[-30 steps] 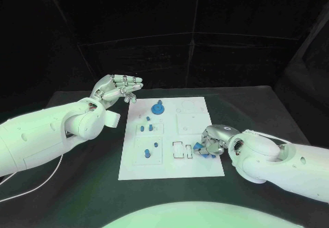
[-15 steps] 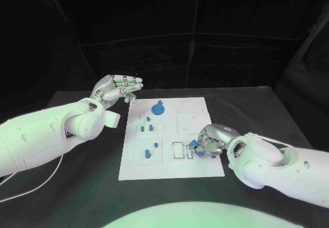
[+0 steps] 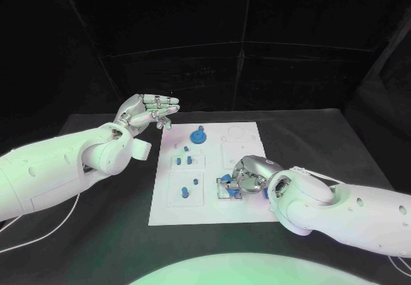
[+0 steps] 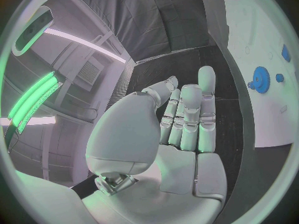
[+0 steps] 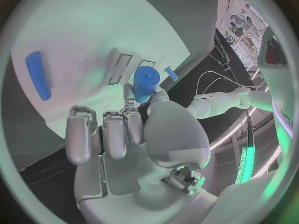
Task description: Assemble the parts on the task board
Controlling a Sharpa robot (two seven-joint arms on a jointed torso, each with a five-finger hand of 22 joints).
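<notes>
The white task board (image 3: 251, 211) lies mid-table. My right hand (image 3: 244, 177) hovers over its near middle, by the small rectangular slots (image 3: 223, 189). It pinches a short blue cylinder (image 5: 144, 83) between thumb and a finger; that cylinder (image 3: 226, 178) shows at the hand's left side. A blue gear with a peg (image 3: 198, 136) stands at the board's far end. Small blue pegs (image 3: 182, 160) sit in the left column, and an oblong blue piece (image 3: 184, 192) lies lower down. My left hand (image 3: 150, 110) hangs empty, fingers together, off the board's far left corner.
The black table (image 3: 103, 237) surrounds the board. A white cable (image 3: 34, 237) runs over it at the left. In the right wrist view a long blue piece (image 5: 38, 75) lies on the board (image 5: 81, 30) past my fingers.
My right hand has carried the blue cylinder leftward and a little farther onto the board, from its right edge to the slots. The left hand has stayed put.
</notes>
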